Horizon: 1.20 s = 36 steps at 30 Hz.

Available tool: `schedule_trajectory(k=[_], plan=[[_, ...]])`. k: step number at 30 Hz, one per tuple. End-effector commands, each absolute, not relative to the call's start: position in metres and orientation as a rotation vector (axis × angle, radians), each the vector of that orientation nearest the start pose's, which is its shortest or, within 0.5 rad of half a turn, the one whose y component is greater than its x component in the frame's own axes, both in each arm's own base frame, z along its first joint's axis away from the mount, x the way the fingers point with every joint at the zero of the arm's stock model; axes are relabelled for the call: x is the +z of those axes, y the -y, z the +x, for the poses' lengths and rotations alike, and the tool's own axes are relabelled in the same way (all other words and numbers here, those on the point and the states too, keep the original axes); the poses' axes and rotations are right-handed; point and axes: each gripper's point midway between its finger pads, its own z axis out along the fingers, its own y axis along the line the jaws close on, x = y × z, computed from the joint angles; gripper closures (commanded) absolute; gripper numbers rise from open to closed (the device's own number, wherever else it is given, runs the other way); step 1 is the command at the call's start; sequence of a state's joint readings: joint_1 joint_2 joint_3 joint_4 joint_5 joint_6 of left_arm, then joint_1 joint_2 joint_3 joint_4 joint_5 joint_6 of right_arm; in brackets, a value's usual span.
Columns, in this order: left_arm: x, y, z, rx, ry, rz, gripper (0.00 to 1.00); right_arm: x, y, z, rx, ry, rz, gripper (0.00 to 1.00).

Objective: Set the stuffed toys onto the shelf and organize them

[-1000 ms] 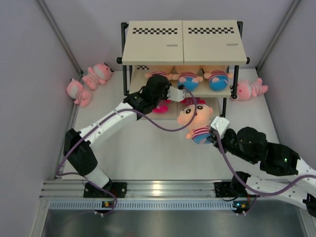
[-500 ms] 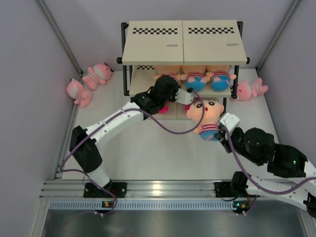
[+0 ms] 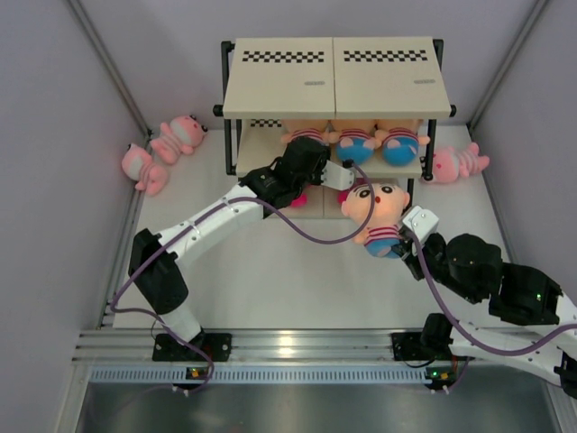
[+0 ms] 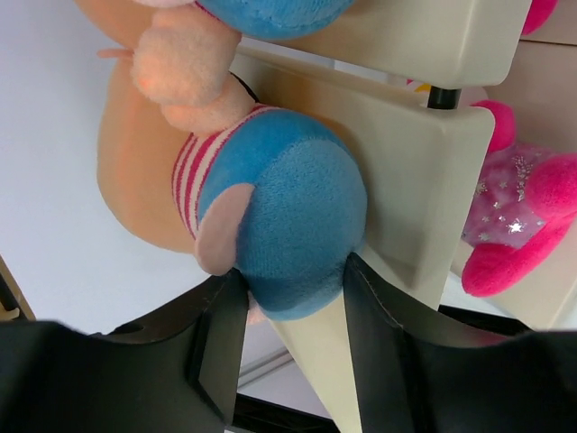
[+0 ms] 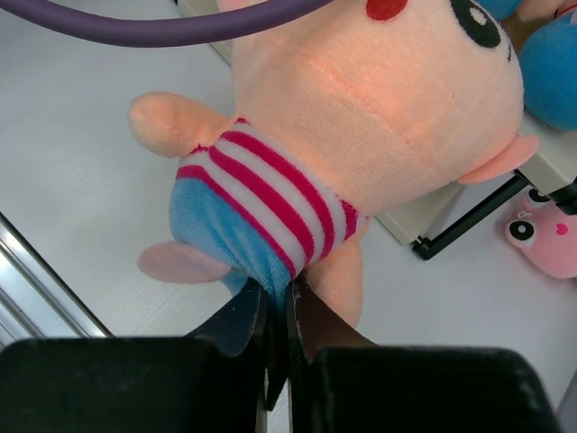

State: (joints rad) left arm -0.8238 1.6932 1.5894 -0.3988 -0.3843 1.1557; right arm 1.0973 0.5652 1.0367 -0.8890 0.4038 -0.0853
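Starting at 6 o'clock, a metal rail [image 3: 288, 345] runs along the near edge of a white table [image 3: 270, 280]. Plain grey walls [image 3: 54, 180] close it in on the left, right and far sides.

At 4 o'clock the right gripper [image 5: 278, 293] is pinched tight on the blue bottom of a held doll [image 3: 374, 207]. This doll hangs above the table just in front of the shelf. Its long axis runs from 5 to 11 o'clock, with the feet toward the gripper, the head toward the shelf and the face turned up. Its head is just beside the left arm's wrist and the shelf's front right post.

The left gripper [image 4: 293, 298] reaches to the shelf's middle board. Its jaws stand apart on either side of the blue bottom of a shelved doll [image 4: 288, 207]. That doll lies on the board with its bottom pointing outward over the front edge.

At 12 o'clock stands the shelf [image 3: 334, 77], close to the far wall. Three dolls lie side by side on its middle tier. A magenta toy [image 4: 514, 225] sits on the tier below.

Two pink striped animals [image 3: 144, 167] lie at 10 o'clock between the shelf and the left wall. A third pink animal [image 3: 460, 162] lies at 2 o'clock, in the narrow gap between the shelf's post and the right wall. The widest bare stretch of table lies between the rail and the shelf front, on the left half.
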Motion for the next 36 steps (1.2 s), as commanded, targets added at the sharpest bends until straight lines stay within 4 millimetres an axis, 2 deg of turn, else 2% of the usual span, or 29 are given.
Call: schedule_trajectory(k=[1,7,13,23,27,28,30,31,33,34,35,36], plan=[[0.31,0.286,0.401,0.603,-1.313,1.549,0.49,0.301,-0.13,0.151,0.27,-1.733,-0.832,1.0],[0.329,0.276,0.397,0.62,-1.319,1.499,0.47,0.306,-0.13,0.15,0.284,-1.729,-0.824,1.0],[0.333,0.261,0.384,0.617,-1.358,1.505,0.41,0.306,-0.131,0.15,0.279,-1.733,-0.833,1.0],[0.331,0.265,0.373,0.53,-1.376,1.517,0.33,0.303,-0.139,0.151,0.281,-1.745,-0.855,1.0],[0.337,0.266,0.356,0.43,-1.429,1.505,0.33,0.304,-0.139,0.151,0.286,-1.741,-0.851,1.0],[0.349,0.269,0.349,0.385,-1.419,1.486,0.33,0.304,-0.138,0.151,0.281,-1.743,-0.852,1.0],[0.35,0.263,0.335,0.312,-1.488,1.456,0.32,0.302,-0.14,0.152,0.273,-1.753,-0.858,1.0],[0.365,0.261,0.325,0.261,-1.486,1.426,0.32,0.3,-0.14,0.152,0.271,-1.758,-0.86,1.0],[0.373,0.253,0.312,0.188,-1.546,1.356,0.31,0.294,-0.147,0.154,0.264,-1.785,-0.884,1.0],[0.379,0.241,0.3,0.172,-1.568,1.339,0.31,0.293,-0.151,0.153,0.274,-1.792,-0.896,1.0],[0.383,0.234,0.296,0.169,-1.589,1.305,0.31,0.288,-0.16,0.154,0.278,-1.811,-0.923,1.0],[0.391,0.222,0.287,0.144,-1.619,1.234,0.31,0.294,-0.171,0.152,0.327,-1.8,-0.94,1.0]])
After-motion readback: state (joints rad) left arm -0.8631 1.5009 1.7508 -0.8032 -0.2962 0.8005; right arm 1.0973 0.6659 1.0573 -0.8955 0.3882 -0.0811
